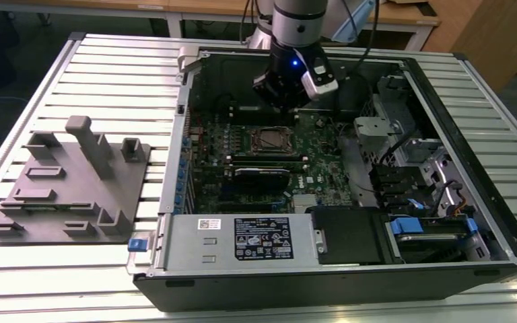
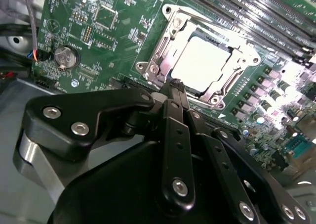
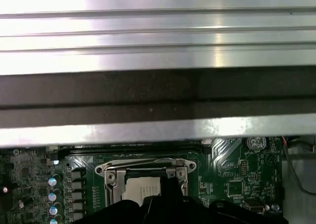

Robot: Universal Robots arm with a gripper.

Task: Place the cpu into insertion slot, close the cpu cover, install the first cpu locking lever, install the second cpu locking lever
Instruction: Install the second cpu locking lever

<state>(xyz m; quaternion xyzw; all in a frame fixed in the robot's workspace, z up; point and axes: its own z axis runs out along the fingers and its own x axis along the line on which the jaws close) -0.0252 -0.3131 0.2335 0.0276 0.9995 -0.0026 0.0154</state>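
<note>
Blk gripper linkage [image 2: 173, 88] up close in second wrist view, fingers brought together to a narrow tip, nothing seen between them. Tip sits just beside near edge of cpu cover [image 2: 168, 41], apparently over socket frame. Can't tell if touching.

Cpu [image 2: 202, 63] lying flat in insertion slot [image 1: 270, 140], pale top showing through cut-out. Cover looks down over it. Locking levers thin and hard to make out, latched or not: can't tell.

Judged step: lever work at socket edge. To do well: keep tip narrow, push on lever wire only, not on cpu top or cover plate. Sweep lever sideways under its hook w/ steady low force, stay low and parallel to board [image 2: 98, 46].

Edges & room: memory slots [image 2: 237, 16] close along far side of socket, row of small caps [image 2: 252, 112] just beside another side, so little lateral room there. Coin cell [image 2: 66, 56] well apart. In exterior view, long blk card [image 1: 263, 171] near socket towards the front, case wall [image 1: 186, 101] on exterior view's left, drive cage [image 1: 375, 128] on the right. Open room mostly straight up.
</note>
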